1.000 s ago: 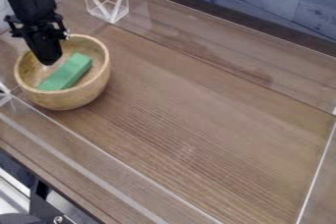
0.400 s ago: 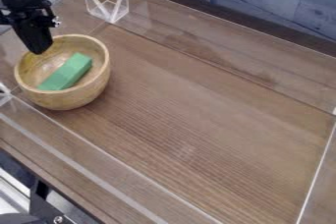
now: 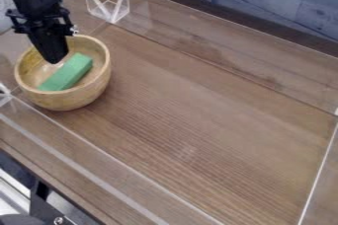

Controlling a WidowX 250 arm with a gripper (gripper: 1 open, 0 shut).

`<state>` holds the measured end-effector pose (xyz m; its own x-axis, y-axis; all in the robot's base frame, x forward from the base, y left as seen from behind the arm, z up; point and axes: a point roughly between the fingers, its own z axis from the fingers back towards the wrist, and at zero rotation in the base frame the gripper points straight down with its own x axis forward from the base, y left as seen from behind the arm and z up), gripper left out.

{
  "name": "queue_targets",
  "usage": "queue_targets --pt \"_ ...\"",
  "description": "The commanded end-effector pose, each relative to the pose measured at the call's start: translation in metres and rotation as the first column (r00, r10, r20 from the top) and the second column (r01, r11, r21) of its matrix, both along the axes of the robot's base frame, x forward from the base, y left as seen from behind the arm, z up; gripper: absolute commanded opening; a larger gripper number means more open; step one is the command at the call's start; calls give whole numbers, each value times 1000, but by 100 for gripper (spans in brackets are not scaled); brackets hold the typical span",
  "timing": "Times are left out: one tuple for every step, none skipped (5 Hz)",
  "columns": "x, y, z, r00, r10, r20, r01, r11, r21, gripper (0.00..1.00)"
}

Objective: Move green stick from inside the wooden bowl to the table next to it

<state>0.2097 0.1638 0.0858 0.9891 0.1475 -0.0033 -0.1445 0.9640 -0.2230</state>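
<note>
Surface: a dark-brown wood-grain table [image 3: 211, 111], broad and mostly bare, fenced on its sides by clear acrylic walls [image 3: 231, 37]; a clear angular piece of the same material [image 3: 109, 7] stands at the far wall. Beyond the enclosure, a grey-blue backdrop runs along the top of the view. Item: the wooden bowl [image 3: 79, 93], round, light tan, thick-rimmed, sits on the table near the left wall. Item: the green stick [image 3: 66, 75], a flat bright-green block, lies inside the bowl, slanted across its floor. Item: black gripper [image 3: 53, 55], pointing steeply downward over the bowl's far inner side, jaws drawn together with nothing between them. Its tip stands just above and beside the upper end of the green stick; whether it touches the block cannot be told from this view.
</note>
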Motion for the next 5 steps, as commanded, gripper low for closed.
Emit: queue_targets --pt "0 -1 8 999 15 42 -17 999 39 0" --pt "5 11 14 999 15 48 -17 999 38 0" --pt "10 22 14 999 12 49 -14 999 41 0" --pt "10 20 16 997 -62 47 60 997 41 0" --pt "10 17 16 990 -136 43 134 990 41 100"
